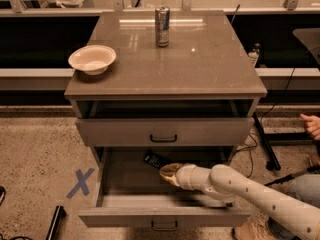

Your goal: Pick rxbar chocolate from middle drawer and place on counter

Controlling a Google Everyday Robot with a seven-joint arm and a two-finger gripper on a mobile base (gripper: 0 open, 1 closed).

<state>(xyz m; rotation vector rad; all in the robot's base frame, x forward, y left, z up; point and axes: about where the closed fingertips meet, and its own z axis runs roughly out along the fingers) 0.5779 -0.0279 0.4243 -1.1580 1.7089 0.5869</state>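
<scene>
down in the pulled-out bottom drawer (125, 181), the gripper (168, 173) reaches in from the right, just beside the black bar (154, 159) lying near the back; whether it is open or closed cannot be told. up on the counter (200, 69) stand a can (162, 26) and a bowl (92, 59).

Claw (170, 174) in middle drawer (165, 216) hides part of rxbar chocolate (153, 159); arm (260, 198) cropped.
</scene>
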